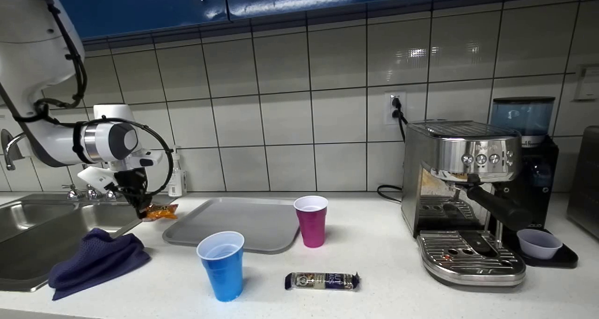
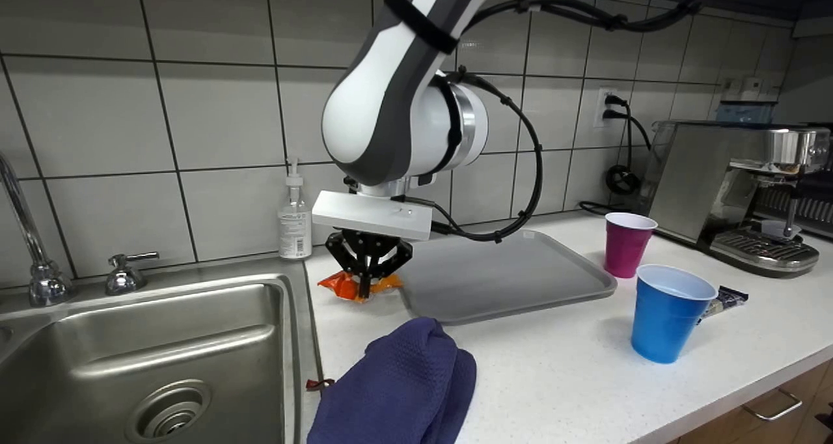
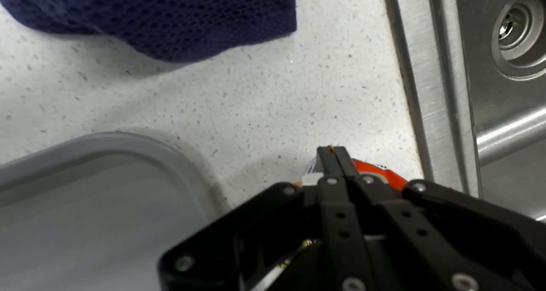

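In an exterior view, a packet is lying between sink and tray, behind a towel. One cup is standing before the tray, another cup to its right; a bar is lying left of the machine.

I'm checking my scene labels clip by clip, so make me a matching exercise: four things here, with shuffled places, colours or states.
Things:
1. Orange packet
2. Cloth
3. Pump bottle
4. Tray

Descriptions:
A. Grey, lying flat
B. Standing by the tiled wall
C. At the closed end effector
D. Navy, rumpled

Pairs: 1-C; 2-D; 3-B; 4-A
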